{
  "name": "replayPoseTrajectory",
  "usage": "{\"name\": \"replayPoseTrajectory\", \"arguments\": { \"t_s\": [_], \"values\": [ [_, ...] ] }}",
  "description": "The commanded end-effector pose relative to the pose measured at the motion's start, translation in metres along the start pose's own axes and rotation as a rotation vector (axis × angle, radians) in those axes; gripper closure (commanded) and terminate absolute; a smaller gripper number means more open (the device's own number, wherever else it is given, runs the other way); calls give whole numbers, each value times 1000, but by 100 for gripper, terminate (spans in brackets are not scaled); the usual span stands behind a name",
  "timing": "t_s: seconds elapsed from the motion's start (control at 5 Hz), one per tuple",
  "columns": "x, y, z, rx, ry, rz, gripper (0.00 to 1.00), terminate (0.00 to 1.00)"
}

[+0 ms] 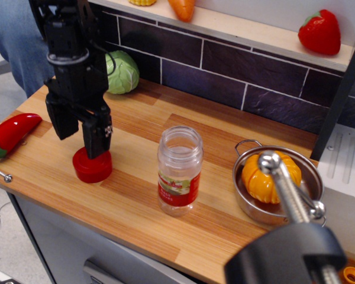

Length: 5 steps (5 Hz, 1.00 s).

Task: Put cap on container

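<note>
Wooden counter (136, 195): black gripper (80, 135), jaws spread wide and holding nothing, poised directly over the red cap (92, 166) lying flat near the front-left edge; clear open-mouthed container (179, 170) standing upright, well right of cap.
</note>
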<state>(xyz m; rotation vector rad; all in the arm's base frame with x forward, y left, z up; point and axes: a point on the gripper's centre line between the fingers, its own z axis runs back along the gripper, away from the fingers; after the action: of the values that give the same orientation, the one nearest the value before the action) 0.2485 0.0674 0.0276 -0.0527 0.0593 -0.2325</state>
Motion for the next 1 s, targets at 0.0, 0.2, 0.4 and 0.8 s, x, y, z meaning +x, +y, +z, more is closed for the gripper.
{"name": "replayPoseTrajectory", "arguments": {
  "t_s": [0.0,0.2,0.4,0.8],
  "values": [
    [-2,-6,-15,33,-88,-44,0,0],
    [-2,-11,-22,37,-94,-52,0,0],
    [-1,-9,-19,35,-95,-29,0,0],
    [9,-22,43,-34,-76,-2,100,0]
  ]
}}
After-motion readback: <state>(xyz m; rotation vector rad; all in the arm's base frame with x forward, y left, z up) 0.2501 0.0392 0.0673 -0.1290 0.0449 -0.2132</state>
